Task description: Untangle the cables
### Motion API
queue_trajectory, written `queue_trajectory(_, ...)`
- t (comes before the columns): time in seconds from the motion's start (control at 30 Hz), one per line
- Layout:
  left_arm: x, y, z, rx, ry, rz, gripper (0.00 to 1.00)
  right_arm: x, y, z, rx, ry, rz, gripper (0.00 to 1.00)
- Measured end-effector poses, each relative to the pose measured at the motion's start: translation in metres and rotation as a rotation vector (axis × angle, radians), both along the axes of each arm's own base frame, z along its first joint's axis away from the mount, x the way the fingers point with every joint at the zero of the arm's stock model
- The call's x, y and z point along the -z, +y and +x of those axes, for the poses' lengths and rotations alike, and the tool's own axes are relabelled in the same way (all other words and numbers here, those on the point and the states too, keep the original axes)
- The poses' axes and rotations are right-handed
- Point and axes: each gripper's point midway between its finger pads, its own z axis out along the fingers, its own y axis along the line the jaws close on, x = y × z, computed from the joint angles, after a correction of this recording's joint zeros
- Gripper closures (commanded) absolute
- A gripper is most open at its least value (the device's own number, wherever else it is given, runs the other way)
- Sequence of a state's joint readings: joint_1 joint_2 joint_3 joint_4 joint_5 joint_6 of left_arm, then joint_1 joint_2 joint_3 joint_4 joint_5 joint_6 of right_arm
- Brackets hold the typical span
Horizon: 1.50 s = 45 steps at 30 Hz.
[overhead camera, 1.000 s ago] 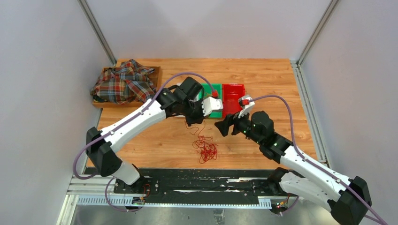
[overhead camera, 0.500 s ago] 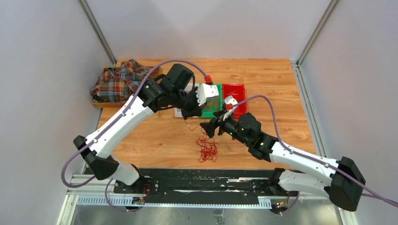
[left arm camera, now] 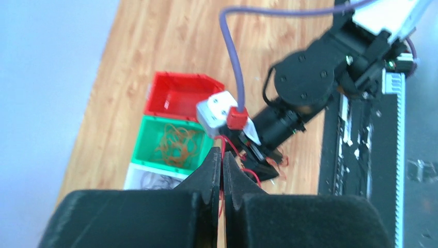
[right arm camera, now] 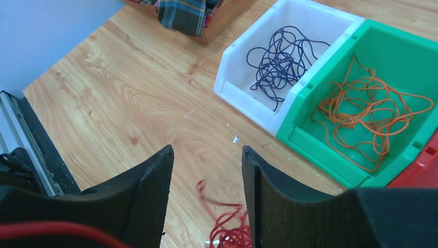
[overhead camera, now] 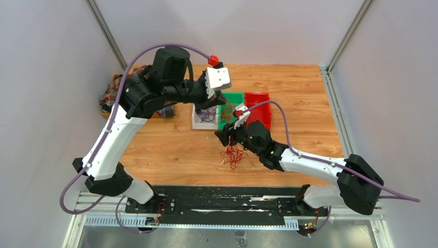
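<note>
Cables are spread over the wooden table (overhead camera: 170, 150). A dark blue cable (right arm camera: 281, 59) lies in the white bin (right arm camera: 243, 101) and an orange cable (right arm camera: 361, 113) in the green bin (right arm camera: 315, 142), with the red bin (overhead camera: 256, 94) beside them. Just below centre of the top view lies the red clump (overhead camera: 233, 155). The left gripper (left arm camera: 222, 152), raised high, is closed on a red strand (left arm camera: 233, 149). The right gripper (right arm camera: 206, 150) hovers over the clump with its jaws parted. The step in hand looks like drawing red wire free. The next move likely calls for a low pinch to anchor the clump.

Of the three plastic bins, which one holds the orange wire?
The green plastic bin in the middle holds the thin orange wire; the white plastic bin beside it holds dark blue wire.
</note>
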<state>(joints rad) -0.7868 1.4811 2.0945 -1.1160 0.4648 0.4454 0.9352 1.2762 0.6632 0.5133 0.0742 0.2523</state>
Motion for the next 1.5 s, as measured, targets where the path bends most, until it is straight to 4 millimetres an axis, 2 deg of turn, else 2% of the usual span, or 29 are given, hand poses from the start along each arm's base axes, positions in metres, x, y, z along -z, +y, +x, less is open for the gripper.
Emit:
queue_trajectory(0.2,-0.064,0.005,0.019,-0.095,-0.173,-0.116,1.0,0.007,0.001,-0.004,0.011,0.035,0.044,0.46)
queue_trajectory(0.33,-0.106,0.015,0.038,-0.207,-0.315,-0.22,0.99,0.024,0.001,-0.013,0.01,0.072,0.033,0.46)
queue_trajectory(0.47,-0.138,0.026,0.046,-0.29,-0.426,-0.329,0.99,0.041,0.004,-0.015,0.02,0.12,0.02,0.46)
queue_trajectory(0.5,-0.151,0.029,0.048,-0.316,-0.463,-0.371,0.99,0.046,0.005,-0.015,0.02,0.13,0.015,0.46)
queue_trajectory(0.7,-0.2,0.045,0.049,-0.387,-0.587,-0.503,0.99,0.081,0.011,-0.029,0.007,0.206,-0.029,0.46)
queue_trajectory(0.93,-0.243,0.065,0.052,-0.478,-0.736,-0.603,0.99,0.121,0.006,-0.038,0.039,0.29,-0.065,0.59)
queue_trajectory(1.03,-0.264,0.076,0.049,-0.506,-0.811,-0.645,1.0,0.129,0.005,-0.043,0.046,0.312,-0.072,0.66)
queue_trajectory(1.17,-0.309,0.096,0.04,-0.563,-0.958,-0.74,1.0,0.132,0.009,-0.048,0.047,0.323,-0.068,0.69)
queue_trajectory(1.2,-0.319,0.101,0.037,-0.577,-0.99,-0.766,1.0,0.134,0.009,-0.049,0.05,0.328,-0.071,0.66)
queue_trajectory(1.27,-0.338,0.111,0.03,-0.601,-1.045,-0.817,0.99,0.136,0.009,-0.051,0.052,0.333,-0.077,0.52)
queue_trajectory(1.33,-0.349,0.118,0.025,-0.611,-1.073,-0.847,1.0,0.138,0.007,-0.052,0.055,0.339,-0.087,0.41)
queue_trajectory(1.4,-0.35,0.12,0.021,-0.604,-1.08,-0.85,1.0,0.136,0.005,-0.053,0.054,0.338,-0.095,0.33)
queue_trajectory(1.5,-0.333,0.113,0.022,-0.569,-1.056,-0.809,1.0,0.109,0.0,-0.055,0.037,0.298,-0.086,0.24)
